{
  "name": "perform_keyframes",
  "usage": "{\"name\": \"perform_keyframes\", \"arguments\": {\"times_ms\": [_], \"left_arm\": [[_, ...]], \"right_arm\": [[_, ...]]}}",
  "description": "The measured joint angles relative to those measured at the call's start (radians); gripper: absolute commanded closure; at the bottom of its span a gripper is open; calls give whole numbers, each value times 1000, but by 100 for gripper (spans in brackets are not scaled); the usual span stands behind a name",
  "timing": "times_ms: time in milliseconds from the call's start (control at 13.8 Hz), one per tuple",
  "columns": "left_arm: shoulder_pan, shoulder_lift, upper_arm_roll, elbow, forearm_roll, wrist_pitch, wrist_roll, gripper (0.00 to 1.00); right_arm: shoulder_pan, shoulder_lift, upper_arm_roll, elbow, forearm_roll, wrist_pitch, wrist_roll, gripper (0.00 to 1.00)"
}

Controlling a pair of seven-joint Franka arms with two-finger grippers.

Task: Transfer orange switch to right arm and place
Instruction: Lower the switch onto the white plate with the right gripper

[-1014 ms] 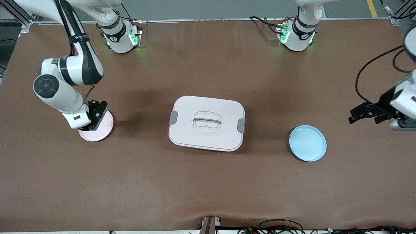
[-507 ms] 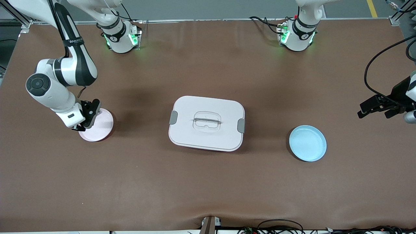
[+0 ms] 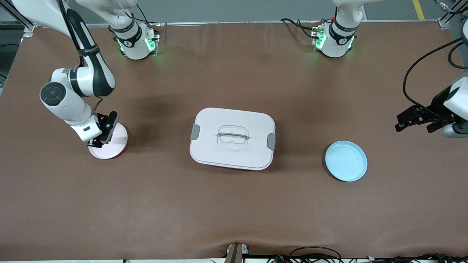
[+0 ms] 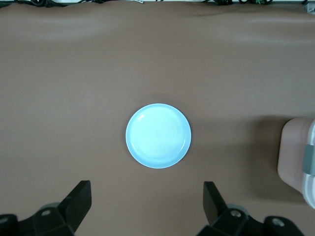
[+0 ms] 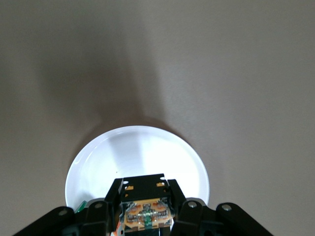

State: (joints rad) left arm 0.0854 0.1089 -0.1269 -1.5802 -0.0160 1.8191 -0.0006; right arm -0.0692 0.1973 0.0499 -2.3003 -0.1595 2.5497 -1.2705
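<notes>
Right pincer (image 5: 146, 216) clenched on orange switch (image 5: 145, 215), probably, over 1 pink plate (image 3: 116, 144) — left pincer (image 4: 146, 204) released.

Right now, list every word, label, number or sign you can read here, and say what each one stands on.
White lettering on the black strap round the right arm's cable: too blurred to read.
Round marks on the two arm bases: too small to read.
White lidded box, pink plate, blue plate: no text.

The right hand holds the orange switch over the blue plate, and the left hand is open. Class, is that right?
Not quite: the right hand holds the orange switch over the pink plate, as the front view shows. The left hand is open.
</notes>
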Motion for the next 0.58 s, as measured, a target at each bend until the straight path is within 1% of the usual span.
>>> {"name": "perform_keyframes", "arguments": {"times_ms": [145,217,579], "left_arm": [[-92,0,87,0,4,0,0,0],[-108,0,103,0,4,0,0,0],[-111,-1,112,2,4,0,-40,0]], "right_arm": [[-6,12,-2,-10,0,5,-32,100],[-11,20,-2,-11,0,8,-45,100],[-31,63,-2,-14,-48,44,-58,100]]}}
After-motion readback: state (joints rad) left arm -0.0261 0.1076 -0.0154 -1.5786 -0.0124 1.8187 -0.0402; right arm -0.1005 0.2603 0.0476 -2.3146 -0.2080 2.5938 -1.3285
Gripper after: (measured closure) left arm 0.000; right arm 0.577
